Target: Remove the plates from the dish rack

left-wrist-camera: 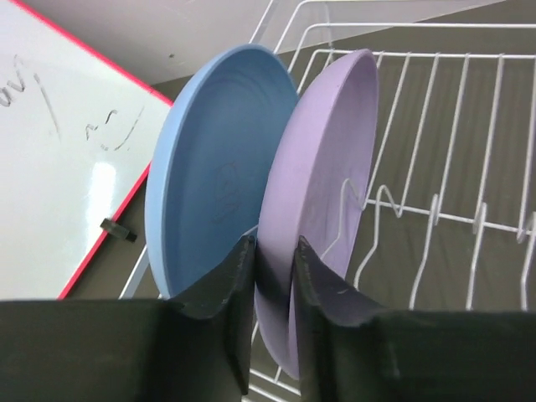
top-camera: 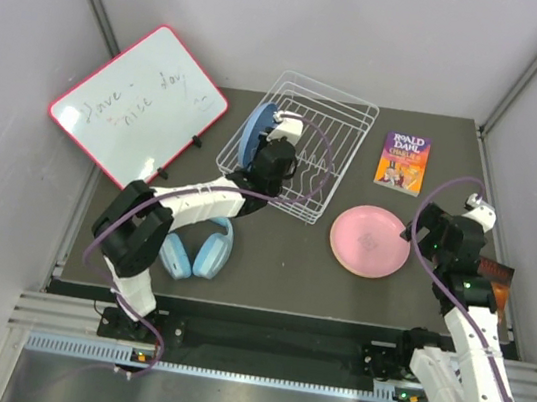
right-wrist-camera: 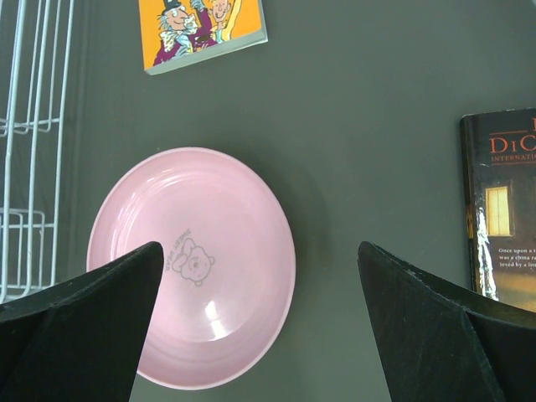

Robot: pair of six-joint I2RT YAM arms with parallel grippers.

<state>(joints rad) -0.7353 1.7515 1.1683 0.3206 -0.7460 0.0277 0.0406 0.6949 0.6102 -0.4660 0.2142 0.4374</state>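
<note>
Left gripper (left-wrist-camera: 274,251) seems clamped on the purple plate (left-wrist-camera: 327,184), upright on edge beside the blue plate (left-wrist-camera: 213,167); right gripper (right-wrist-camera: 260,247) spread wide over flat pink plate (right-wrist-camera: 193,234).

On my overhead feed, a red-framed whiteboard (top-camera: 139,106) with handwriting lies tilted at ten o'clock, overhanging the dark table (top-camera: 279,263). I see light blue headphones (top-camera: 198,251) at seven o'clock. A Roald Dahl paperback (top-camera: 403,162) sits face up at two o'clock, and a dark-covered book (right-wrist-camera: 502,209) at four o'clock by the right edge.
</note>
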